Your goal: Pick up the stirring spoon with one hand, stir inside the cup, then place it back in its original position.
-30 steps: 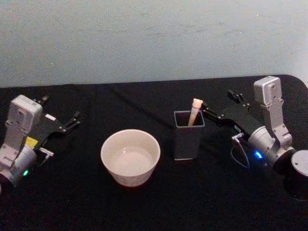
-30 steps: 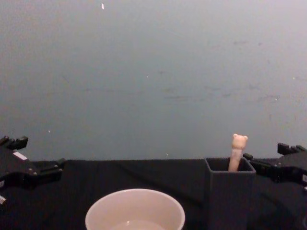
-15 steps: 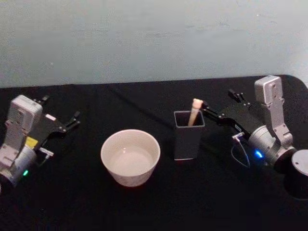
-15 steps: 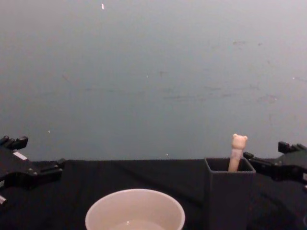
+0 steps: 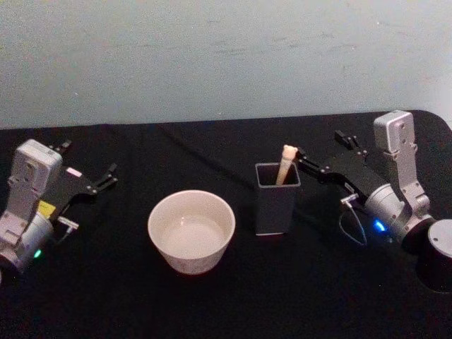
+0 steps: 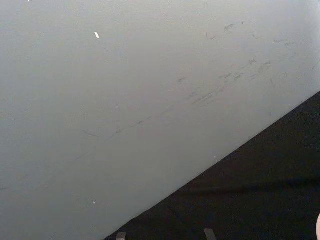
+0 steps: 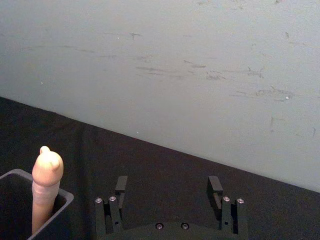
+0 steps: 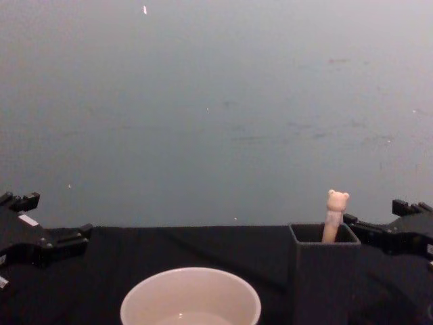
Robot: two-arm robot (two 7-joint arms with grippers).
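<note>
The stirring spoon (image 5: 287, 161) stands in the dark grey square holder (image 5: 276, 203), its cream handle with the bear head (image 8: 337, 200) sticking out above the rim. The wide cream-white cup (image 5: 191, 229) sits left of the holder. My right gripper (image 5: 319, 147) hovers open just right of the spoon's handle, apart from it. In the right wrist view its fingers (image 7: 121, 185) are spread wide, and the handle (image 7: 46, 181) stands off to one side of them. My left gripper (image 5: 88, 159) hovers open at the table's far left.
A black cloth (image 5: 212, 304) covers the table, and a plain pale wall (image 5: 212, 56) stands behind it. A dark round part of the right arm sits at the right edge. Bare cloth lies between the cup and the left gripper.
</note>
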